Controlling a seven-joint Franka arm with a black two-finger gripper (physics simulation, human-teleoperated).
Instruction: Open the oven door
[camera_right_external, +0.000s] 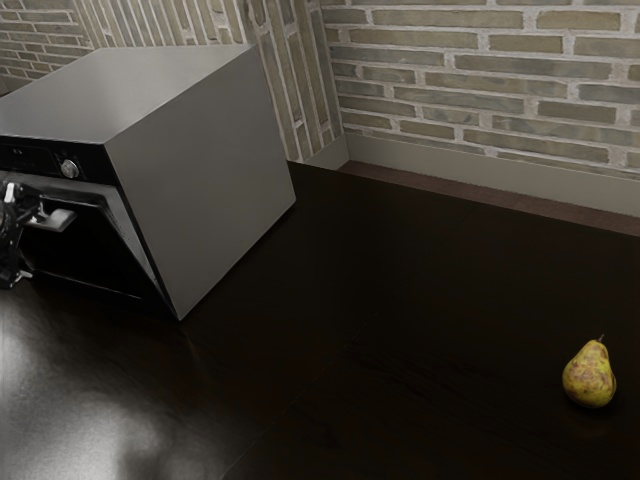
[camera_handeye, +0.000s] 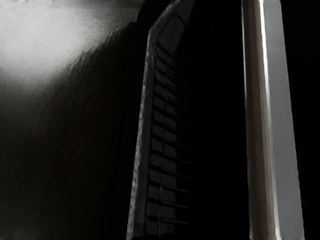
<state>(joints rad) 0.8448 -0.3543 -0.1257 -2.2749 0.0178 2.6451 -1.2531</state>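
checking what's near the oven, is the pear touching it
No, the pear stands on the table well apart from the oven, toward the exterior view's lower right.

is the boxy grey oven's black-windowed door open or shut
Slightly open: the door leans out from the oven, the gap between them widening toward the top.

The pincer (camera_right_external: 14, 230) sits partly cropped at the exterior view's left edge.
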